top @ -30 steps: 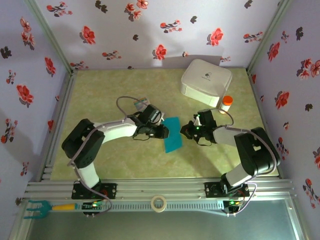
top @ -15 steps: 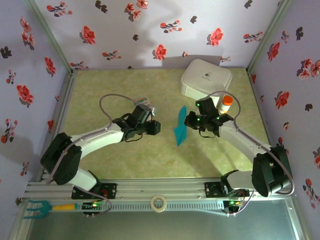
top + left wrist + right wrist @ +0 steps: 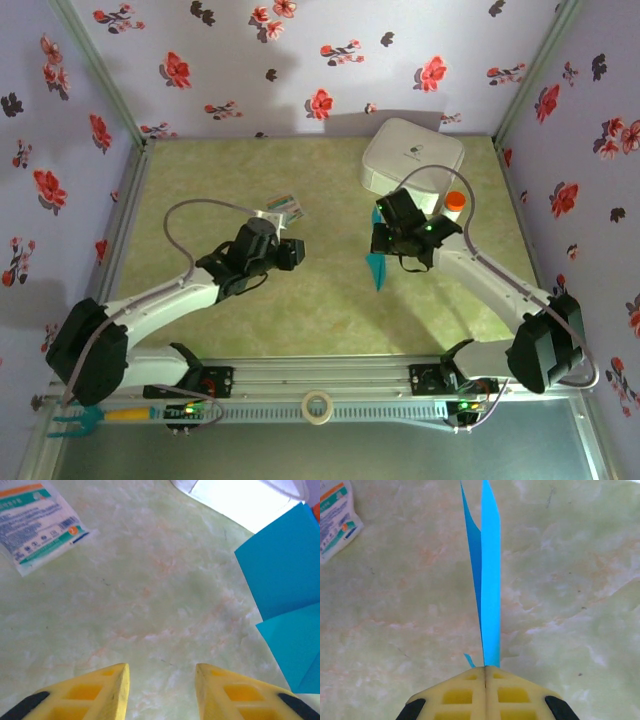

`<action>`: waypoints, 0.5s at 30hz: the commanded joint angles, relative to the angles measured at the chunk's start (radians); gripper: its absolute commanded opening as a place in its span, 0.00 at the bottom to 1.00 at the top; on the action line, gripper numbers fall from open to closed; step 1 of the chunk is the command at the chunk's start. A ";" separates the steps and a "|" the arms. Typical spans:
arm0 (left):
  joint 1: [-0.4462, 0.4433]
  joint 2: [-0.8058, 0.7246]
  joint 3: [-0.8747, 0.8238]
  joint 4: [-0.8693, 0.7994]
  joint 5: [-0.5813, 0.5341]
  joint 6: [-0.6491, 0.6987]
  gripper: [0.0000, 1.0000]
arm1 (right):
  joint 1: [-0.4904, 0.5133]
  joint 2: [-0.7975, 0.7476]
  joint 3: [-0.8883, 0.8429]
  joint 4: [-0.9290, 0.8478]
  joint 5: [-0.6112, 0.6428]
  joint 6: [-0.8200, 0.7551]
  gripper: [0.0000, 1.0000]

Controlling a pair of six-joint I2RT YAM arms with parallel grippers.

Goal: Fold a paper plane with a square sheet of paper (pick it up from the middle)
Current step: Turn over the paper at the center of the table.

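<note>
- Your right hand (image 3: 383,243) grips the square sheet of paper (image 3: 377,270), folded narrow and hanging point-down over the green surface (image 3: 200,180).
- Your left hand (image 3: 289,252) sits well apart from it, near the printed card (image 3: 283,209).
- A white box (image 3: 413,158) and an orange-capped bottle (image 3: 453,206) stand at the far right.

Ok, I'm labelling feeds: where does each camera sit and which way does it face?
Top: above and behind, facing down at the table; left arm and right arm show.
Left wrist: on the left arm, facing down past open left fingers at table, packet, paper.
Right wrist: facing along shut right fingers pinching the paper.
Shared: both wrist views catch paper and packet.
</note>
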State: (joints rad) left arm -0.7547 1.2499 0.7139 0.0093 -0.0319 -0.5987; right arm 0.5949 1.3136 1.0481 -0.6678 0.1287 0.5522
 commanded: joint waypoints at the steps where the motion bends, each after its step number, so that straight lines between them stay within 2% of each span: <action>1: 0.018 -0.039 -0.032 0.040 -0.041 0.008 0.41 | 0.032 0.020 0.054 -0.083 0.122 -0.048 0.03; 6: 0.033 -0.078 -0.056 0.040 -0.050 0.010 0.46 | 0.074 0.060 0.110 -0.138 0.199 -0.070 0.02; 15: 0.053 -0.124 -0.079 0.016 -0.066 0.008 0.47 | 0.153 0.144 0.189 -0.218 0.419 -0.084 0.02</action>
State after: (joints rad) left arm -0.7116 1.1488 0.6514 0.0227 -0.0631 -0.5987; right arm 0.7235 1.4384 1.1927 -0.8223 0.4141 0.4824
